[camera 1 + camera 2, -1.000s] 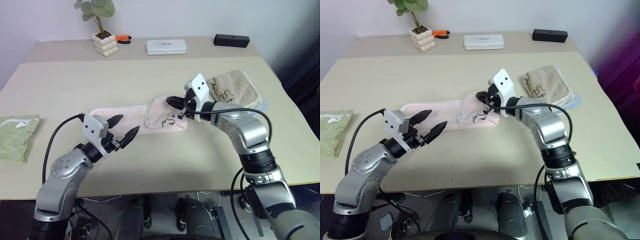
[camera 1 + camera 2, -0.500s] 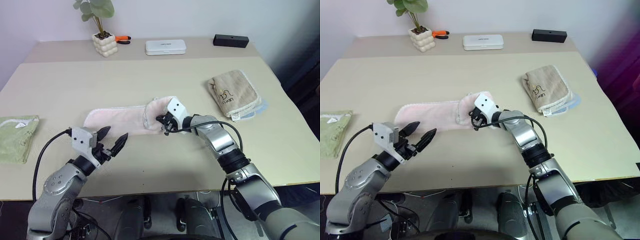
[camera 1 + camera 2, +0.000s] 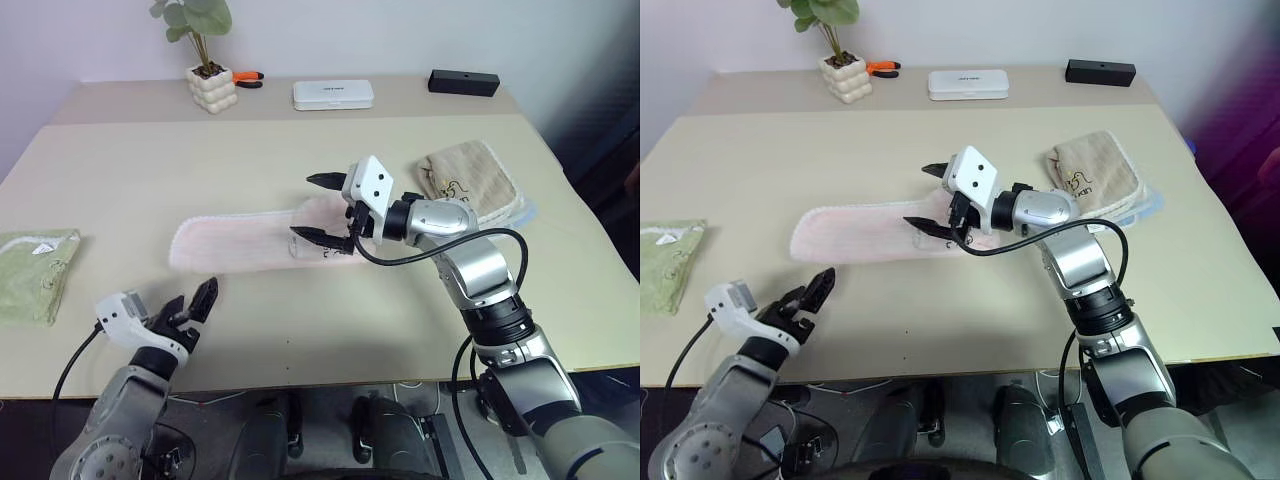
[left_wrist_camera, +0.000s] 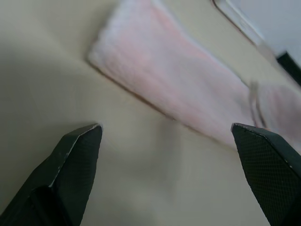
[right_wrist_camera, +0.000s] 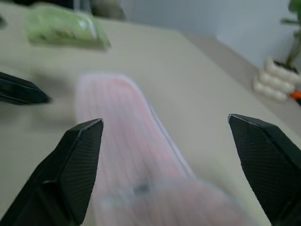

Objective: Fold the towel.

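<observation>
The pink towel (image 3: 255, 242) is lying flat across the middle of the table (image 3: 300, 160) as a long narrow strip, with its right end folded back over itself so there's a doubled-up bit there. Neither gripper is holding it.

The right gripper (image 3: 316, 206) is up above that folded right end, pointing toward the robot's left, fingers spread wide with nothing between them. One fingertip is over the bare table just behind the towel, the other is over the folded end. From the right wrist view the towel (image 5: 136, 174) stretches away under the gap between the fingers.

The left gripper (image 3: 190, 305) is down near the front edge of the table, in front of the towel's left end and apart from it. Its fingers are wide open too, as the left wrist view shows, with the towel (image 4: 188, 89) lying beyond them on the table.

Other stuff around: a tan folded towel (image 3: 470, 185) on the right, a green folded cloth (image 3: 35, 272) at the left edge, and at the back a potted plant (image 3: 205, 60), a white case (image 3: 333, 94) and a black box (image 3: 464, 82).
</observation>
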{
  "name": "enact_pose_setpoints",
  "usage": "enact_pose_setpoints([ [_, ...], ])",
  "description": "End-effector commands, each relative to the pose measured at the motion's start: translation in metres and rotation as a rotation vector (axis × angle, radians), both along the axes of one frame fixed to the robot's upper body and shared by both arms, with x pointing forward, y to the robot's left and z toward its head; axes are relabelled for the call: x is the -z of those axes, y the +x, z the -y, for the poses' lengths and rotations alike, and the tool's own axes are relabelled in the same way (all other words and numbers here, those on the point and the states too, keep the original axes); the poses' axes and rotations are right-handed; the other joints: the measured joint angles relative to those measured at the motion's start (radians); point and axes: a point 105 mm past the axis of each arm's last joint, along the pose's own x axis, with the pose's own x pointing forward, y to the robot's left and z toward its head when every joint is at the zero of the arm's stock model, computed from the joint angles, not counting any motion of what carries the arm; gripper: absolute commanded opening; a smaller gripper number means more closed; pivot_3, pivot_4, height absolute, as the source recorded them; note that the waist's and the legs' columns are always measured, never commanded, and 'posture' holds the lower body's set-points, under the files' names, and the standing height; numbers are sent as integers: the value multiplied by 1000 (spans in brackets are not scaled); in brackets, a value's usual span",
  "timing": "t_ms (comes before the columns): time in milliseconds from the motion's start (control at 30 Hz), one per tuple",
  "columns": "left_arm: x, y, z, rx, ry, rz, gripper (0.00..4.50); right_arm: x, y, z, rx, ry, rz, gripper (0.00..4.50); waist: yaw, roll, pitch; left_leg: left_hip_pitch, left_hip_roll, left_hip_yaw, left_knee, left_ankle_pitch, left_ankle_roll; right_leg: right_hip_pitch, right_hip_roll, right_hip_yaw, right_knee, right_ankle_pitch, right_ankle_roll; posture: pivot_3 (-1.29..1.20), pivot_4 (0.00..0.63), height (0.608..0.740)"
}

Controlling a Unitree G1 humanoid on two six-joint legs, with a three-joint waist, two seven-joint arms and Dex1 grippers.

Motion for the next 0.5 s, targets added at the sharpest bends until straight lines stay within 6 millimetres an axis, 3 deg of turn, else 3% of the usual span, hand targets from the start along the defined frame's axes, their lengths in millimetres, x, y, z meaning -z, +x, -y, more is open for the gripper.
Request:
enact_pose_setpoints([
  [33, 6, 8, -24, -131, -112, -64, 4500, -6, -7, -7, -14, 25, 34, 4465, 0, 0, 0, 0, 0, 0, 0, 0, 0, 0, 1, 0, 0, 0, 0, 0, 150, 733],
  [167, 5, 20, -34, -193, -204, -71, 4500, -9, -8, -10, 4, 54, 33, 4465, -2, 0, 0, 1, 0, 0, 0, 0, 0, 1, 1, 0, 1, 0, 0, 0, 150, 733],
  [300, 2, 33, -32, -169, -226, -70, 4500, -7, -12, -12, 1, 57, 26, 4465, -1, 0, 0, 1, 0, 0, 0, 1, -1, 1, 2, 0, 2, 0, 0, 0, 150, 733],
  [400, -3, 40, -29, -143, -249, -62, 3607, -7, -16, -14, -6, 60, 20, 4500, -1, 0, 0, 1, 0, 0, 0, 1, -1, 1, 2, 0, 2, 0, 0, 0, 150, 733],
  [500, -4, 45, -31, -136, -255, -61, 2090, -6, -18, -15, -5, 61, 15, 4500, 1, 0, 0, 1, 0, 0, 0, 1, -2, 1, 2, 0, 2, 0, 0, 0, 150, 733],
])
